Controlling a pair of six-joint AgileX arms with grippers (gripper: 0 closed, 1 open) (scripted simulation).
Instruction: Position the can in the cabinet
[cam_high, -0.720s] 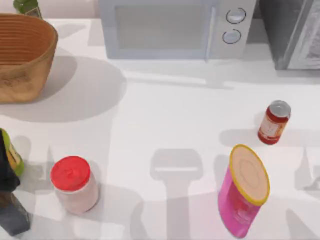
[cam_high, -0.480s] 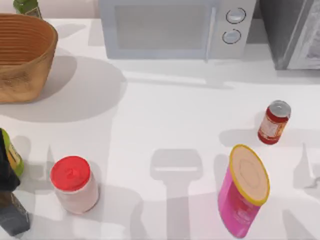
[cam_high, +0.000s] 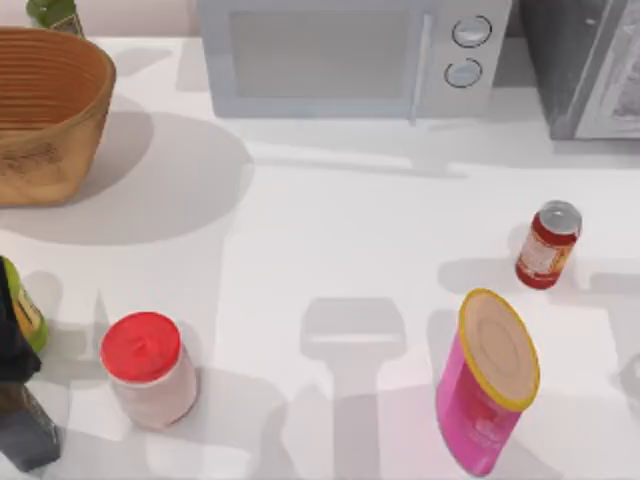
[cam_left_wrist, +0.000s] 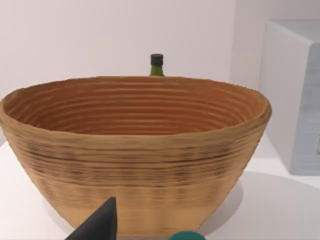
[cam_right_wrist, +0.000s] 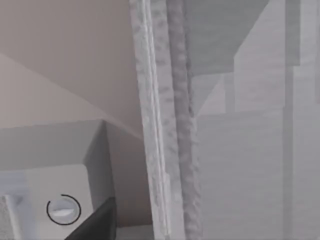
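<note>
I see the can (cam_high: 548, 245) upright on the counter (cam_high: 340, 240), right side, near the cabinet (cam_high: 585, 65). Whether either hand is open, I cannot tell.

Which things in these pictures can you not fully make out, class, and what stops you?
- Cabinet: the top view's upper and right edges cut it off, so its inside stays unseen.
- Green bottle: in the left wrist view the basket hides everything below its neck.
- Can: its label print is too small to read in the top view.
</note>
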